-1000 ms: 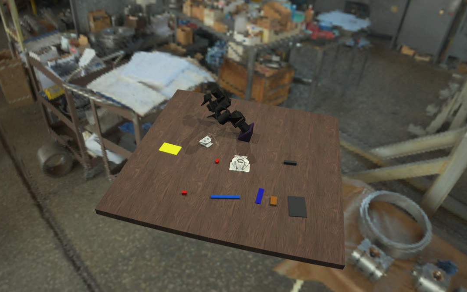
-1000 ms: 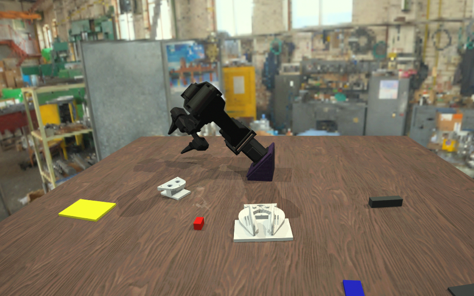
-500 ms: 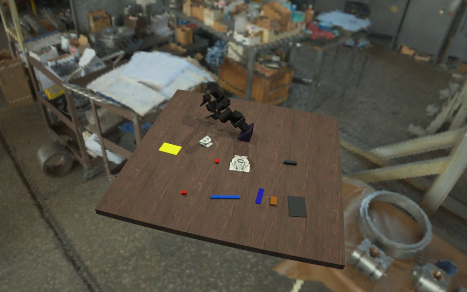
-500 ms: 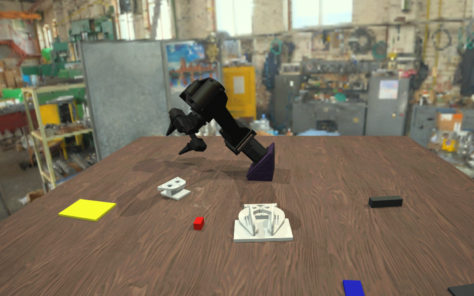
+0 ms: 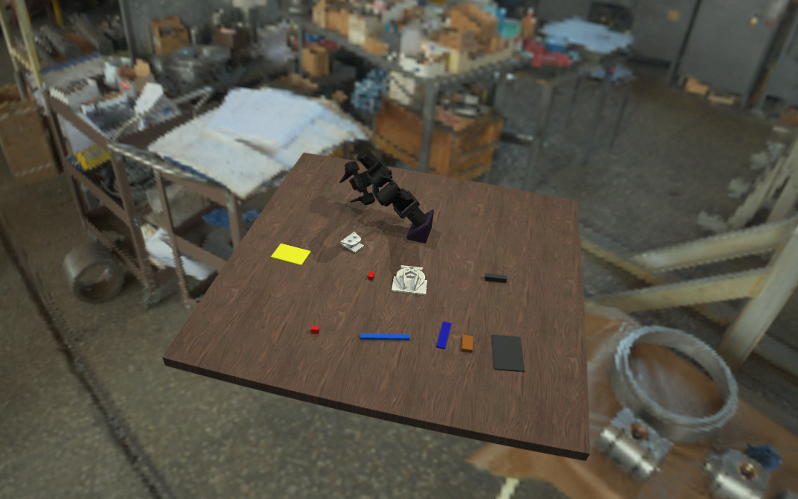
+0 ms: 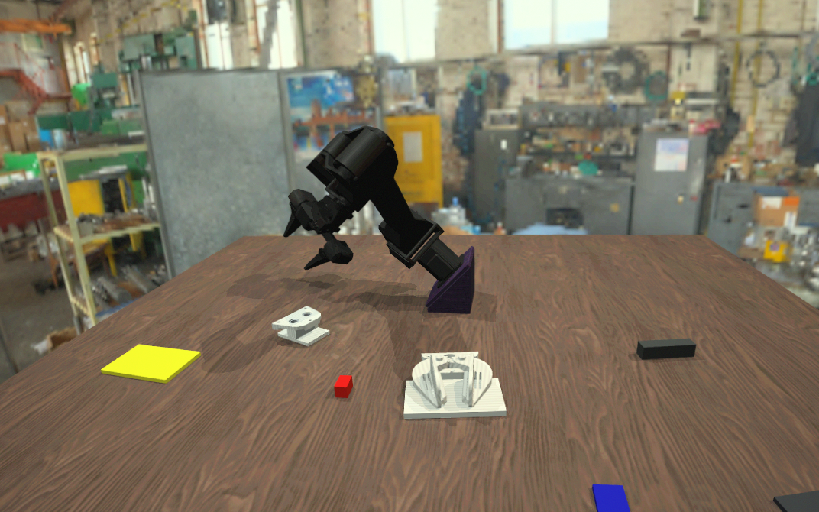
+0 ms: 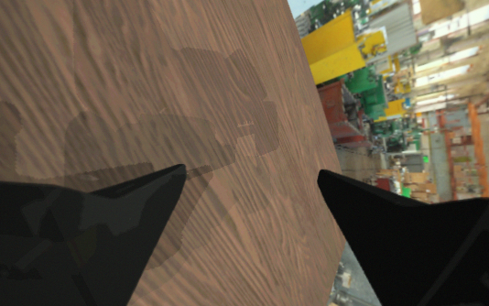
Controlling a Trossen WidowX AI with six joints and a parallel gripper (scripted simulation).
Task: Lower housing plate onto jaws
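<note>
The angular black claw (image 5: pixel 346 191) (image 6: pixel 295 252) (image 7: pixel 253 173) hangs with pointed fingers apart, nothing between them. Left of the exterior frame's centre, the holed white housing plate (image 5: pixel 352 237) (image 6: pixel 299 318) sits on wood-grained surface (image 5: pixel 266 366) (image 6: pixel 209 445) (image 7: pixel 248 256), apart from the curved white jaws.

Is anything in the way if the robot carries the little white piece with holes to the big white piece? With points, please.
Nothing visible blocks the straight way from the little white piece (image 5: pixel 348 240) (image 6: pixel 299 318) to the big white piece (image 5: pixel 409 289) (image 6: pixel 454 406). A red block (image 5: pixel 371 275) (image 6: pixel 342 387) sits low, just in front of it.
</note>
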